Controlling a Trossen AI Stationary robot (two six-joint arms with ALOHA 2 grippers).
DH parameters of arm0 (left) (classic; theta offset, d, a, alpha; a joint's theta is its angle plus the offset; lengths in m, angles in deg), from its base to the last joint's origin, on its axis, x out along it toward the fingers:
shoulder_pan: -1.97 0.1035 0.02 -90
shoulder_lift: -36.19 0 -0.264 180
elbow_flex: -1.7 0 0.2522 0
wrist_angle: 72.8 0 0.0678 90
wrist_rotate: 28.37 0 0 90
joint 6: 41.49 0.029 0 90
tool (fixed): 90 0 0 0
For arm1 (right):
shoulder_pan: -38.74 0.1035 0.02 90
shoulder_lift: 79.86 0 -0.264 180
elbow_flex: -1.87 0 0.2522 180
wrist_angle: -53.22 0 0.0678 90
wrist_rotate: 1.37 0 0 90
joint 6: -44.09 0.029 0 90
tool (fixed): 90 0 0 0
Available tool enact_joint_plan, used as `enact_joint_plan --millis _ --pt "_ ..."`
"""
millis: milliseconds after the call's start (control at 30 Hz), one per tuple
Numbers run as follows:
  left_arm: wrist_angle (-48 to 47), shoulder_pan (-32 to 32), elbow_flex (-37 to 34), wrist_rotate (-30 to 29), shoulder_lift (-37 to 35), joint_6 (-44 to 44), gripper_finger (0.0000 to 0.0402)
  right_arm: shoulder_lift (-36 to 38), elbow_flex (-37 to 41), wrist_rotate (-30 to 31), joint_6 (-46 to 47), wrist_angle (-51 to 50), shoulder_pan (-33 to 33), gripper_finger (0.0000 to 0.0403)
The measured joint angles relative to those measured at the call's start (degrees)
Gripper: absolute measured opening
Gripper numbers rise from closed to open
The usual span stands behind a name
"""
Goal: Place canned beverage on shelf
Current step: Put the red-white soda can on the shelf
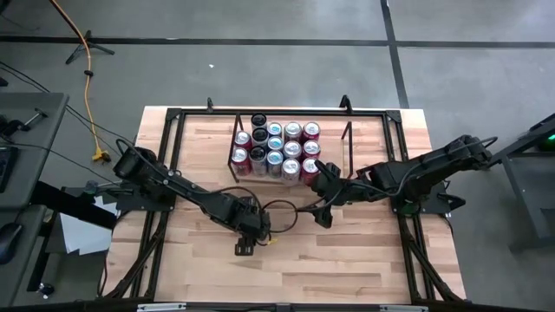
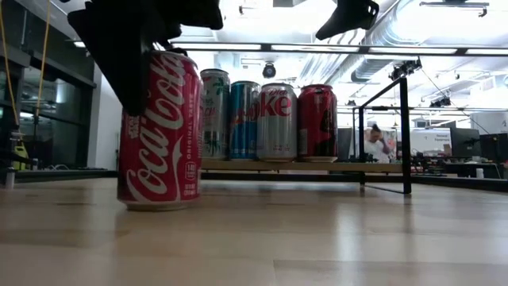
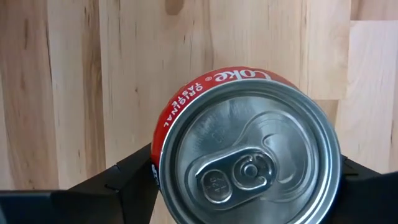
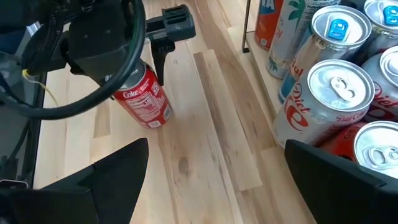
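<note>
The left gripper (image 1: 246,236) is reaching straight down over a red Coke can (image 2: 159,131) standing upright on the bare table (image 1: 347,260), its fingers (image 3: 130,180) flanking the can's sides below the rim. The jaws are standing about can-wide; whether they are pressing the can or just bracketing it, I cannot tell. The can's long axis is vertical and in line with the gripper's approach, so the can is lying directly between the jaws, not off to either side.

The right gripper (image 1: 321,192) is waiting with its jaws spread wide and empty, just beside the shelf's (image 1: 349,147) near edge and apart from the red can.

The shelf is lying away from the can, toward the table's far side; the left arm is the one on the can, while the right is nearer the shelf.

Counting: one can on the table, and what looks like fourteen cans (image 1: 276,149) packed upright on the shelf, though the crowded rows are making that count uncertain. One shelf, two arms.
</note>
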Motion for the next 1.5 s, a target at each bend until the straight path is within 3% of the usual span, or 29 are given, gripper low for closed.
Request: enact_joint_plan --millis 400,700,800,1000,1100,1367,1500 --pt "-0.06 0.78 1.09 -0.40 -0.20 4.45 0.0281 0.00 0.00 0.72 -0.26 0.66 0.00 0.0362" --pt "-0.11 1.90 1.17 1.12 -0.75 4.54 0.0377 0.00 0.00 0.82 -0.37 0.96 -0.01 0.0362" --pt "-1.16 1.91 1.16 1.00 -3.13 4.55 0.0396 0.00 0.00 0.94 -0.39 1.79 0.00 0.0362" --pt "-3.81 1.77 1.18 -0.36 -13.07 0.91 0.0396 -0.01 0.00 -0.85 1.11 8.16 -0.02 0.0362" --pt "-5.89 0.57 1.20 -5.27 -18.77 -3.65 0.0397 -0.98 -0.02 -2.34 1.00 15.38 -0.02 0.0362" --pt "-12.75 -6.32 1.20 -28.22 -30.87 -14.59 0.0395 -11.33 -0.06 -6.79 -5.73 31.58 0.35 0.0362" --pt "-14.50 -8.12 1.20 -31.95 -34.30 -18.23 0.0395 -17.41 -0.06 -7.02 -9.27 38.08 0.97 0.0362"
